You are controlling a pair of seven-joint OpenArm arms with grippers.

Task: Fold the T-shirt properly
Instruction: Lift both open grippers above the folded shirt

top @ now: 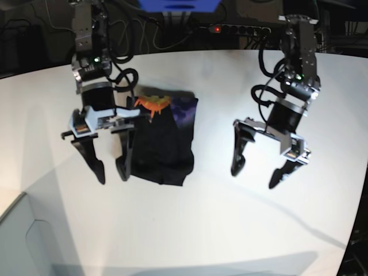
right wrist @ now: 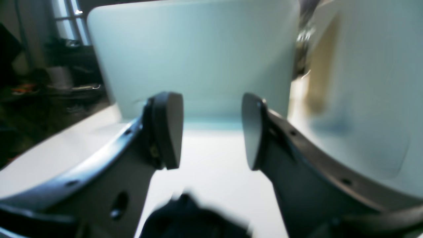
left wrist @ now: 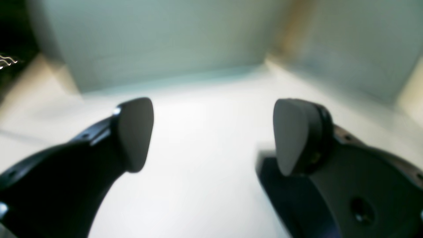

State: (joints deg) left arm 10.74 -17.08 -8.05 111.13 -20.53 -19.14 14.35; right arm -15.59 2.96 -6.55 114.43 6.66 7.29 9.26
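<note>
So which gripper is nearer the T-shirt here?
The right gripper: it hangs open at the folded T-shirt's edge, on the base view's left. The left gripper hangs open over bare table, well apart from it.

the base view looks down from above and in front onto the white table (top: 190,230) and both arms. each wrist view sits close behind its own pincer, looking out low across that same table top.

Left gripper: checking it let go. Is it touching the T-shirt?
Apart. Base view shows the left gripper open over bare table, well clear of the T-shirt.
</note>
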